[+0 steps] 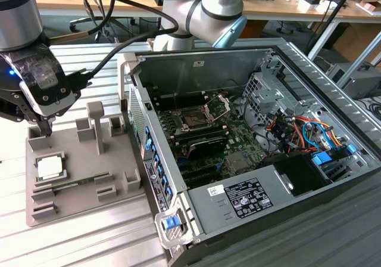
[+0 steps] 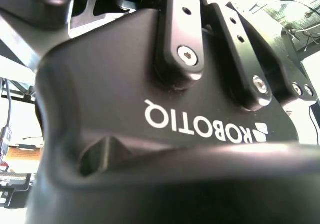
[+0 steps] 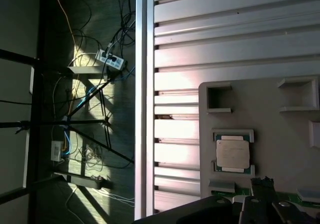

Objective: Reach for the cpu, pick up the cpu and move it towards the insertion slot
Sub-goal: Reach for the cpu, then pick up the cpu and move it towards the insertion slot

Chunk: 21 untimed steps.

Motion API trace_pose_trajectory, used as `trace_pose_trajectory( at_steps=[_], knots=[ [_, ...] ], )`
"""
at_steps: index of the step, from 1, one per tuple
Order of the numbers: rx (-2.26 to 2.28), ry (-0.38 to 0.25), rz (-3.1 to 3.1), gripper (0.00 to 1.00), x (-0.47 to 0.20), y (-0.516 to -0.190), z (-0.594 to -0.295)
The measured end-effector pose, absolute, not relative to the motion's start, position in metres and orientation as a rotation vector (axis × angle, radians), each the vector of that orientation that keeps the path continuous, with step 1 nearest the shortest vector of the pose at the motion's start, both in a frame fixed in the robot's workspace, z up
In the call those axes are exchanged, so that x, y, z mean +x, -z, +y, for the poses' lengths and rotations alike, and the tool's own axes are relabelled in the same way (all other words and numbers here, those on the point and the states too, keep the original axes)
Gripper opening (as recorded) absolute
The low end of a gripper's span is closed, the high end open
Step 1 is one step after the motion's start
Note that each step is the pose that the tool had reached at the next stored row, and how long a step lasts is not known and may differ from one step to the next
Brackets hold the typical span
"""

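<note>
On the ribbed table [image 1: 71, 246], the cpu [image 1: 50, 167] lies in its tray [image 1: 80, 157] near our gripper [image 1: 45, 124], which is closed; an off-centre descent could wedge it against the nest walls.

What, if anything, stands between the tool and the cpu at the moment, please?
Nothing visible does: in the exterior view the tool hangs over the grey tray, and the cpu lies uncovered in its recess, with only open air between them.
</note>
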State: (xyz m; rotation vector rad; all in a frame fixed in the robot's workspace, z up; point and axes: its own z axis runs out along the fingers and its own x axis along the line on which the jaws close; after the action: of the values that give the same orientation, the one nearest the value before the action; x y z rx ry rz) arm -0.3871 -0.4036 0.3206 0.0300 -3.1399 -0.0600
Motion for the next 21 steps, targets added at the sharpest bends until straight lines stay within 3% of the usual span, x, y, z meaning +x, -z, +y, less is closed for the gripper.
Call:
trace_pose_trajectory(
  at_steps=[21],
  knots=[
    [0.03,0.06,-3.14,0.11,-0.3871,-0.3151,-0.4036]
  ],
)
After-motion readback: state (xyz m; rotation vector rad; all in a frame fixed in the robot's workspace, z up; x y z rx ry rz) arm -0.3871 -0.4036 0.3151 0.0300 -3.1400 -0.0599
